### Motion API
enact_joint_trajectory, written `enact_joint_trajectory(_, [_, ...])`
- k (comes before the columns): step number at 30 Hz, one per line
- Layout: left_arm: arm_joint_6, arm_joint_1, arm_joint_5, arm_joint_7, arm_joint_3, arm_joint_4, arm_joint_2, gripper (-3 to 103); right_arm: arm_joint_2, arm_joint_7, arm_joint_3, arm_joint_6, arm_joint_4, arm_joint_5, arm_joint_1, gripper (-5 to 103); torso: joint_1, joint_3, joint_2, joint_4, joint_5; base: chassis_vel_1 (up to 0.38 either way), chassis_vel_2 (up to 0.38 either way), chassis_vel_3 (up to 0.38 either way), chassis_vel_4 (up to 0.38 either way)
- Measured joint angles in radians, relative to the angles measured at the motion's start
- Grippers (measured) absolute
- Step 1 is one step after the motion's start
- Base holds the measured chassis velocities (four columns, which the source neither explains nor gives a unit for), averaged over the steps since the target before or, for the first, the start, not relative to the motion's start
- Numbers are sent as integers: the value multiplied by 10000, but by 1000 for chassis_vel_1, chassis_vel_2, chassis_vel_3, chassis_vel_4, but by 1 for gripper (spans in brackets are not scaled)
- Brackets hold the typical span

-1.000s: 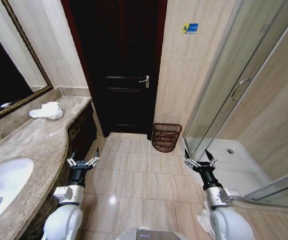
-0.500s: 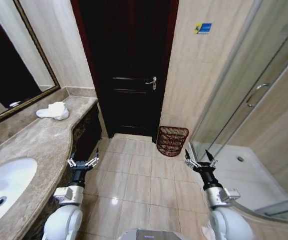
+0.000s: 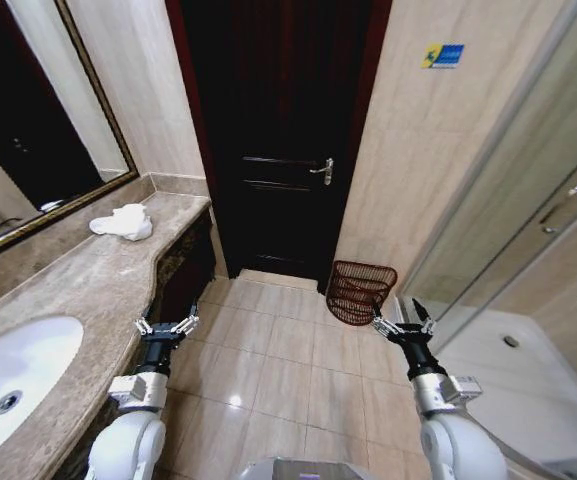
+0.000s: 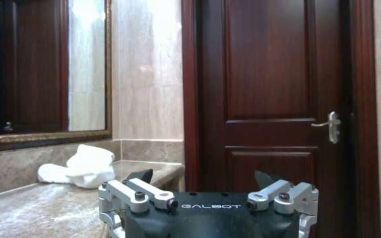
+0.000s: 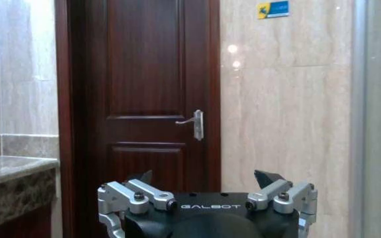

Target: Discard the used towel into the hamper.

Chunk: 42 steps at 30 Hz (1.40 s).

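Crumpled white towel (image 3: 123,222) on beige marble desk (image 3: 78,290); dark reddish-brown wire hamper (image 3: 359,292) by door. Left end effector (image 3: 166,327) and right end effector (image 3: 405,323) spread wide, empty.

The sink (image 3: 13,375) is cut off at the head view's left edge, the hamper's (image 3: 358,291) lower right edge partly hides behind a right gripper (image 3: 402,318) fingertip, and the mirror (image 3: 28,130) runs off-frame.

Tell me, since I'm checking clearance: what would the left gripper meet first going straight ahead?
Probably the dark door; the left gripper, fingers open, points at it over bare floor. The towel lies aside on the counter.
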Motion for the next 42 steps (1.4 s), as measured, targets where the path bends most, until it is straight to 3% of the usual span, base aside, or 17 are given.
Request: enact_joint_trajectory(42, [19, -52, -126, 7, -14, 203, 66, 100, 91, -95, -174, -134, -121, -293, 187, 100, -2, -1, 1, -1, -1, -62, 141, 141, -60])
